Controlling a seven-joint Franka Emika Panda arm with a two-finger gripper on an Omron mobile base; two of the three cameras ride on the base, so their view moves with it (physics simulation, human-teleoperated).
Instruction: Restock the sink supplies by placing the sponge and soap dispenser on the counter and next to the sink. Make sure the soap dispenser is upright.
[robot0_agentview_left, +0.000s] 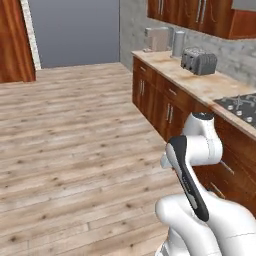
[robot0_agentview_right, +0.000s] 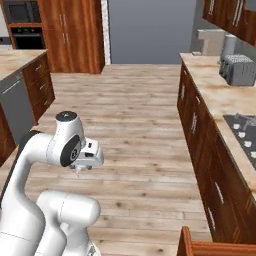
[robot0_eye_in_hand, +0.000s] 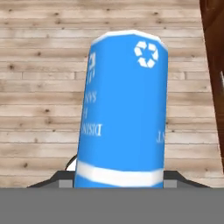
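The soap dispenser (robot0_eye_in_hand: 124, 109), a slim blue bottle with a white recycling mark and white bands, stands between my fingers in the hand view, base pointing away over the wooden floor. My gripper (robot0_eye_in_hand: 118, 180) is shut on it near its pump end, which is hidden. In the right base view the hand (robot0_agentview_right: 86, 156) is tucked close to the folded arm, high over the floor. The counter (robot0_agentview_left: 200, 84) (robot0_agentview_right: 212, 95) runs along the right wall. The sponge and the sink are out of view.
On the counter stand a grey toaster (robot0_agentview_left: 199, 61) (robot0_agentview_right: 238, 70), a grey canister (robot0_agentview_left: 178, 43) and the black hob (robot0_agentview_left: 242, 107) (robot0_agentview_right: 244, 131). Brown cabinets (robot0_agentview_left: 160, 102) sit below. A second counter with a dishwasher (robot0_agentview_right: 17, 107) is at left. Wooden floor (robot0_agentview_right: 130, 115) lies between.
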